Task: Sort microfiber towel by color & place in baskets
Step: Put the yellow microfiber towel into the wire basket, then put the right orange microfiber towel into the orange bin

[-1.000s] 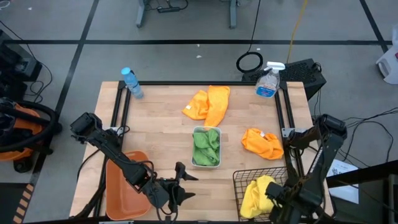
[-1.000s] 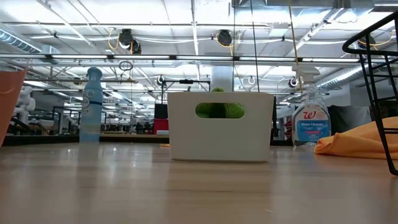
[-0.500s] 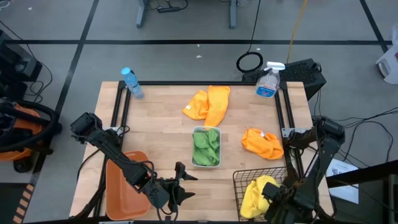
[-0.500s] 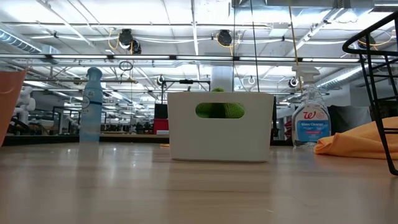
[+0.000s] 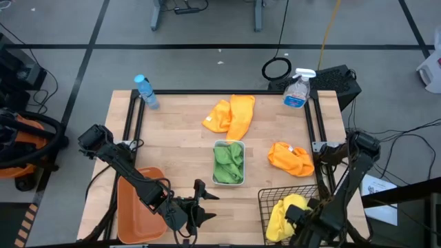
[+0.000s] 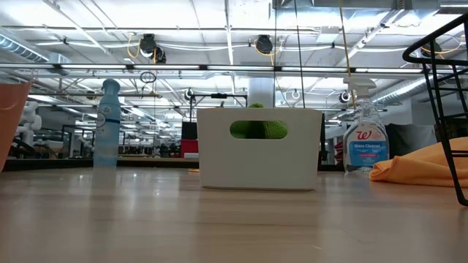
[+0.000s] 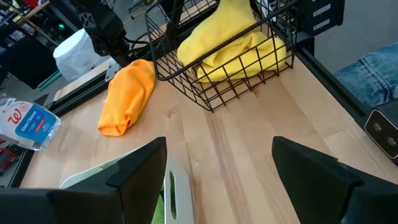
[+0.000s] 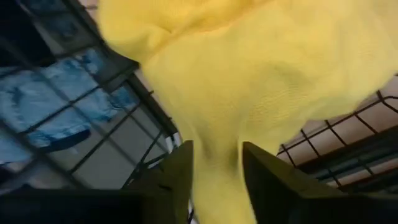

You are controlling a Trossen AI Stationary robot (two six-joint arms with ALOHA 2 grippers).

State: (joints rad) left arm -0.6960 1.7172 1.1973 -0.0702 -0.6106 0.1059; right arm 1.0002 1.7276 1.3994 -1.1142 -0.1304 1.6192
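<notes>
A yellow towel (image 5: 284,209) lies bunched in the black wire-mesh basket (image 5: 265,200) at the table's near right. My right gripper (image 8: 217,180) is over it, partly open at the towel. A green towel (image 5: 229,160) fills the white bin (image 5: 215,180) at the centre. Two orange towels lie on the wood, one (image 5: 233,116) toward the far edge and one (image 5: 290,158) to the right. The orange tub (image 5: 136,205) sits near left. My left gripper (image 7: 217,168) is open and holds nothing, hovering near the table's near edge between the tub and the bin. My right gripper has a bunched part of the yellow towel (image 8: 217,143) between its two fingers (image 8: 174,180), coming from above into the basket. The cloth spreads away from the fingers and rests on the basket's wire mesh (image 8: 348,143). One layer or several, I cannot tell.
A water bottle (image 5: 145,91) stands at the far left corner and a spray bottle (image 5: 297,90) at the far right corner. Black rails (image 5: 313,124) run along the table's sides. Bare wood lies between the bin and the basket (image 7: 249,143).
My right arm has shifted a little toward the table's left over the wire basket, with the yellow towel staying in the basket.
</notes>
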